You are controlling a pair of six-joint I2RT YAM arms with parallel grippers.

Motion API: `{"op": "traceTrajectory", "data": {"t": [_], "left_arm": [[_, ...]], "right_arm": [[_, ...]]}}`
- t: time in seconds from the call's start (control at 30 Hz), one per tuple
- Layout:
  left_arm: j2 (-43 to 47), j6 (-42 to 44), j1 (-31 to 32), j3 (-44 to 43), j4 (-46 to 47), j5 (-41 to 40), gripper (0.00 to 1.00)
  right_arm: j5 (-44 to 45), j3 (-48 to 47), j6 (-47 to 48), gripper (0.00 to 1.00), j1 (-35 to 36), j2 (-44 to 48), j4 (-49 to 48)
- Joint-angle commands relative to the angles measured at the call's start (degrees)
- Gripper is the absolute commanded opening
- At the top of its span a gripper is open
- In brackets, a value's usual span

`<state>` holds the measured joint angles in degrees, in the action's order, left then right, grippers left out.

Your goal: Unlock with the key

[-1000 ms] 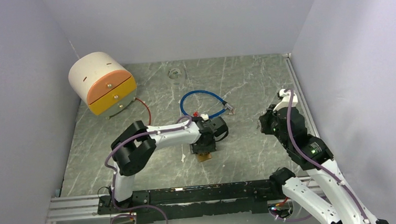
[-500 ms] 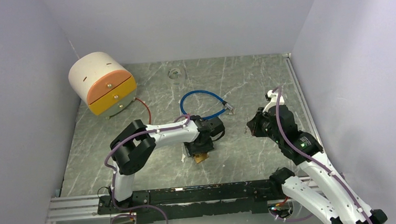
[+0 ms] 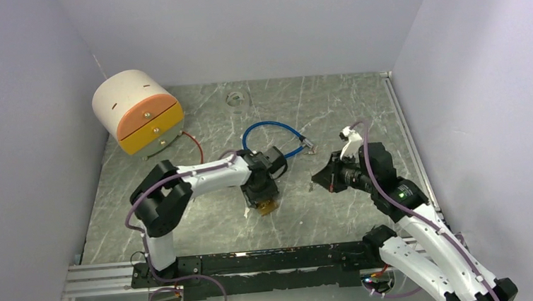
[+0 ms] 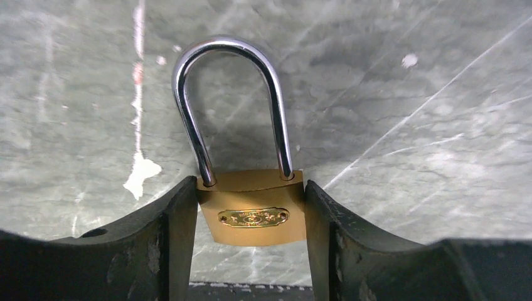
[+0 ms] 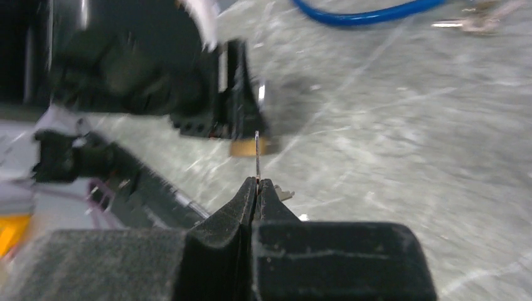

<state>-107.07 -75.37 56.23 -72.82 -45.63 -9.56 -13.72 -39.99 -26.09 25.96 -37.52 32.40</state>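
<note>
Padlock (image 4: 254, 216) and key (image 5: 256, 150), three views. Left wrist view: the brass body of the padlock sits between the two black fingers (image 4: 169, 244) of the left gripper (image 4: 250, 210). Each finger presses against one side, so the gripper is clamped on the padlock. The steel shackle (image 4: 229, 94) is seated in the body at both legs and arches away from the gripper over the grey marbled table (image 4: 439, 94). Right wrist view: the right gripper (image 5: 256, 188) has its jaws together on the key. The thin blade, seen edge-on, stands out past the fingertips toward the padlock, which shows here only as a blurred brass patch; key and padlock are apart. Top view: only this one gives the whole layout. The right gripper lies to the right of the padlock, a blue cable loop (image 3: 271, 137) just behind the padlock, and a white cylinder (image 3: 137, 111) with orange and yellow drawer fronts well to its rear left. The key is too small to make out there.
</note>
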Motion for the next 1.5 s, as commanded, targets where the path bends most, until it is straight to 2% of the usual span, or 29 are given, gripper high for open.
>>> {"op": "traceTrajectory", "data": {"t": [0.0,0.17,0.3,0.53,0.83,1.47], "left_arm": [[9.2,4.3,-4.9,0.5,5.4,7.9,0.19],[12.6,7.9,-10.4,0.0,8.1,19.4,0.17],[13.3,8.8,-12.1,-2.0,8.5,25.2,0.15],[14.6,6.4,-13.1,-1.0,12.7,30.5,0.09],[14.5,5.0,-13.1,0.1,15.0,31.9,0.07],[15.6,3.4,-13.6,1.9,17.7,32.7,0.06]], "right_arm": [[-21.1,2.4,-0.7,0.0,0.0,-0.7,-10.5],[-30.5,6.4,-6.4,0.0,0.1,-3.8,-20.5],[-31.1,7.5,-7.8,0.0,0.9,-8.7,-22.5],[-28.6,6.2,-7.0,0.0,4.7,-15.3,-21.3],[-22.4,4.6,-7.4,0.0,6.1,-21.0,-17.8],[-17.5,2.1,-9.7,0.0,6.1,-19.5,-17.4]]}}
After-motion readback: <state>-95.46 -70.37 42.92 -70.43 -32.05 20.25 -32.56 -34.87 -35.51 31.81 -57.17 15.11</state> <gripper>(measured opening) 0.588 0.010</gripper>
